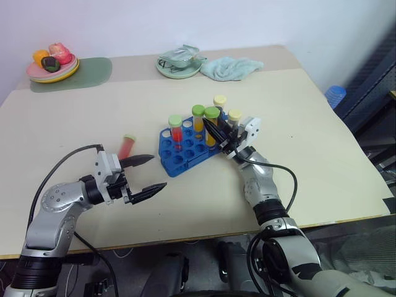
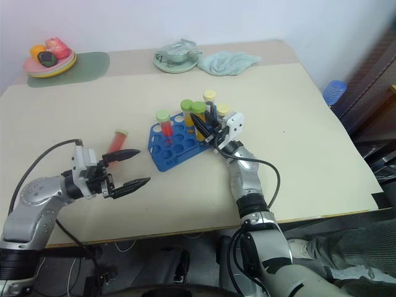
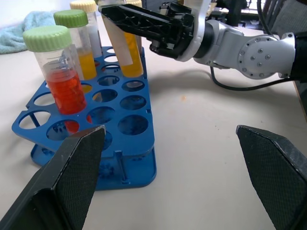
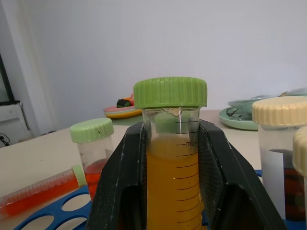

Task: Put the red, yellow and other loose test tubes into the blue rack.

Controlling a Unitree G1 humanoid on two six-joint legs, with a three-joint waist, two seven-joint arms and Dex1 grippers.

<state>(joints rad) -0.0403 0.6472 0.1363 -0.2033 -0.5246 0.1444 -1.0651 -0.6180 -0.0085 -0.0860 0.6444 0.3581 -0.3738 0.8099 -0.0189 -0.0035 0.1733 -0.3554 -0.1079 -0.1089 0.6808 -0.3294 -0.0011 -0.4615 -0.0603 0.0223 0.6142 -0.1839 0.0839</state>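
R end effector clamped on a green-capped tube of yellow liquid, fingers either side of the tube just under the cap; tube upright, over the blue rack. L end effector spread wide, nothing held, hovering above the desk just beside the rack's near end. Rack holds several capped tubes: one w/ red liquid and green cap, another yellow w/ green cap, plus cream-capped ones at the back. One loose red tube lies on its side on the desk, L of the rack, near the L end effector. Far edge: plate w/ toy food, green mat, dish, cloth.
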